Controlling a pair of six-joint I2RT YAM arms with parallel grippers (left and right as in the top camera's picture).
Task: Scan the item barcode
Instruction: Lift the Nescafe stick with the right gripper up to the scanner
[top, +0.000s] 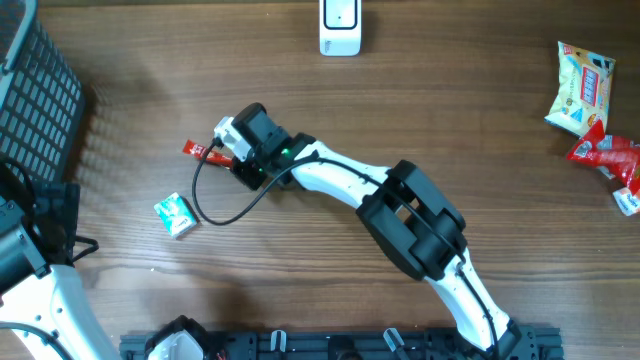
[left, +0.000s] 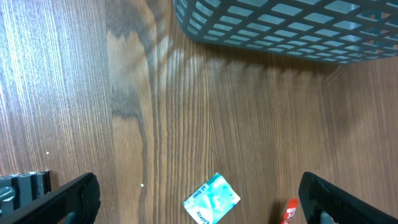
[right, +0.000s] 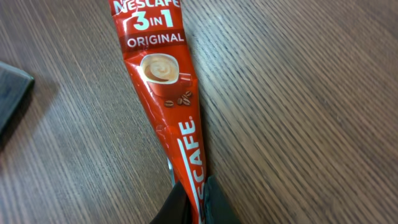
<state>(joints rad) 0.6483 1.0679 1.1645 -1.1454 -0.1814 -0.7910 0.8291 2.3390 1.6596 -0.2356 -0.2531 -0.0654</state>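
A red Nescafé 3-in-1 sachet (right: 163, 81) lies flat on the wooden table, left of centre (top: 197, 150). My right gripper (right: 196, 202) is shut on its near end, and the thin packet is pinched between the two black fingers (top: 222, 152). My left gripper (left: 202, 202) is open wide and hovers above the table at the left. A small teal packet (left: 211, 199) with a printed barcode lies below and between its fingers. Near the back edge stands a white scanner-like device (top: 340, 27).
A grey mesh basket (top: 35, 90) fills the back left corner (left: 280, 25). The teal packet (top: 175, 215) lies just in front of the sachet, beside a looping black cable (top: 225, 215). A pale snack bag (top: 580, 90) and a red one (top: 605, 155) lie far right.
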